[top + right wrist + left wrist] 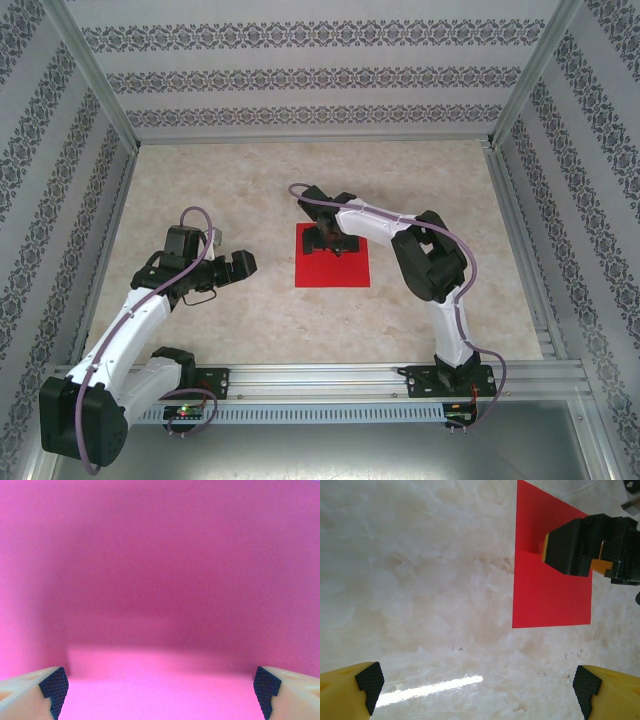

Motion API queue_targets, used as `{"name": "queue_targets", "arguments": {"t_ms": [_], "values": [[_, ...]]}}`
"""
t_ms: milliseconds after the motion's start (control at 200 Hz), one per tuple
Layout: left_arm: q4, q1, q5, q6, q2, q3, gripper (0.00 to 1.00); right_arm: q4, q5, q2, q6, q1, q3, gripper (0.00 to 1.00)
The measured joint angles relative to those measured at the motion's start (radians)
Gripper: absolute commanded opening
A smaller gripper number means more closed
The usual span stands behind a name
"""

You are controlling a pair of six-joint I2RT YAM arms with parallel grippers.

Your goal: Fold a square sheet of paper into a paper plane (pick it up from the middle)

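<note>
Red and flat, the square sheet of paper (335,272) lies unfolded at the centre of the pale marbled worktop (260,330). We've got the right claw (330,240) low over its middle, jaws spread wide, nothing pinched. That placement makes sense to us, since the pickup is meant to start from the centre. Off to the side, the left claw (237,268) hovers wide open too, well apart from the sheet, likely leaving its partner room. No crease made yet.

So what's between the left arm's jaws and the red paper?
Nothing, just bare table between the left arm's jaws and the square sheet of red paper, as the top view shows.
</note>
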Motion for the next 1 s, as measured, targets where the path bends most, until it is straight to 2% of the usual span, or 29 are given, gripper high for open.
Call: {"name": "queue_targets", "arguments": {"t_ms": [220,999], "values": [[0.001,0.000,0.003,-0.003,0.007,0.000,1.00,0.012,0.004,-0.079,0.084,0.005,-0.045,0.96],[0.019,0.000,0.022,-0.003,0.018,-0.022,1.00,0.016,0.023,-0.012,0.103,0.011,-0.053,0.92]]}}
